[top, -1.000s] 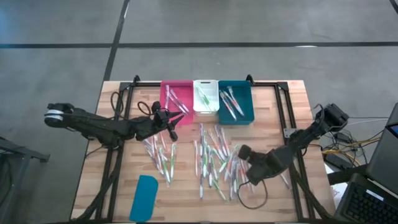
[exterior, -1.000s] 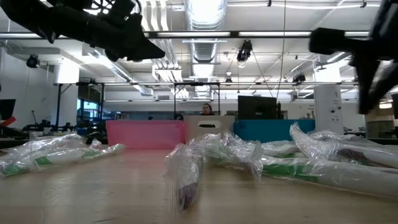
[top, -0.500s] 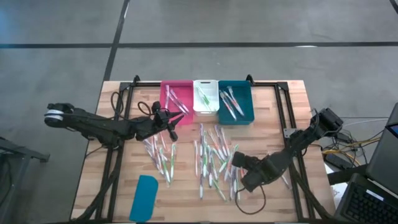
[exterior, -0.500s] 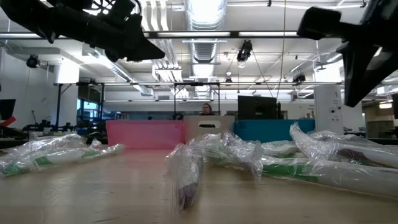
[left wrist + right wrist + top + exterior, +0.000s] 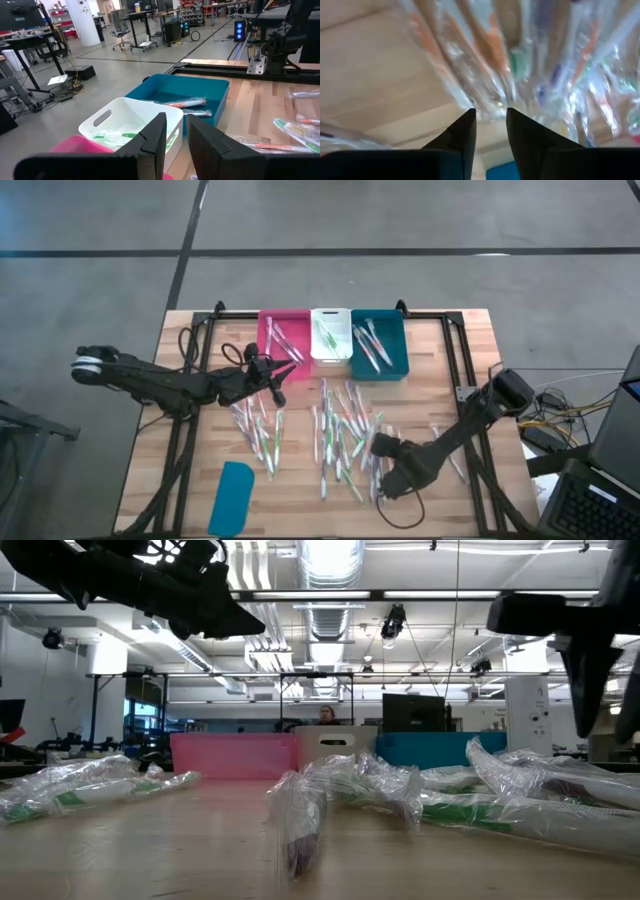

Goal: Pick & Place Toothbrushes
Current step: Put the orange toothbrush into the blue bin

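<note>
Overhead view looks straight down; low view skims the table [image 5: 150, 850]; wrist cameras sit close; all share the toothbrushes [image 5: 345, 435].

2 dark, slender jointed arms (the left arm [image 5: 160, 380] white-capped at its base) trail black cables.

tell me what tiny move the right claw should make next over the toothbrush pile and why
Probably ease straight down onto one wrapped toothbrush and close. The right claw hangs over the loose toothbrushes with its fingers apart and nothing between them, so no grasp is made yet. The left claw waits near the pink bin.
</note>
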Controlling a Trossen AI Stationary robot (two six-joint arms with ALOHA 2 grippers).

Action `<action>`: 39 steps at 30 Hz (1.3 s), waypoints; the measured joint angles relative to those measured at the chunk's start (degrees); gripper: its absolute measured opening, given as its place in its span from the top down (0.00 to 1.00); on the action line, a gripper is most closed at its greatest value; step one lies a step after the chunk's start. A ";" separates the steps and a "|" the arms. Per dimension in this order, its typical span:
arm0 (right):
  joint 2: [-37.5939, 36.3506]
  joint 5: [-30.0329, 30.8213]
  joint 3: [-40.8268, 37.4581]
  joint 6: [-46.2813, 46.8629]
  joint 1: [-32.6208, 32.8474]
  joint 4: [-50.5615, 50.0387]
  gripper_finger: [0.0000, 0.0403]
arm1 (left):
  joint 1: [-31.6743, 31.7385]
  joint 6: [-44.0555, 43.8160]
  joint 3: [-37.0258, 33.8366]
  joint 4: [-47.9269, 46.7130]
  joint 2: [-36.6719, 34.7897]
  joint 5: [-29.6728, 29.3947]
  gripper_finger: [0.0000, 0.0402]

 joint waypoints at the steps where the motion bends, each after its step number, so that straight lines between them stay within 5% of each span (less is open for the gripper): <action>1: 0.04 -0.16 -0.03 0.00 0.42 -0.09 0.73 | 0.00 0.00 0.00 0.00 0.00 0.00 0.80; 13: 1.03 -0.27 -2.89 -1.01 2.72 0.62 0.69 | 0.00 0.00 0.00 0.02 0.00 0.00 0.80; 39: 6.73 -12.53 -3.12 -1.71 4.00 1.37 0.93 | 0.00 0.02 0.00 -0.42 0.02 0.00 0.80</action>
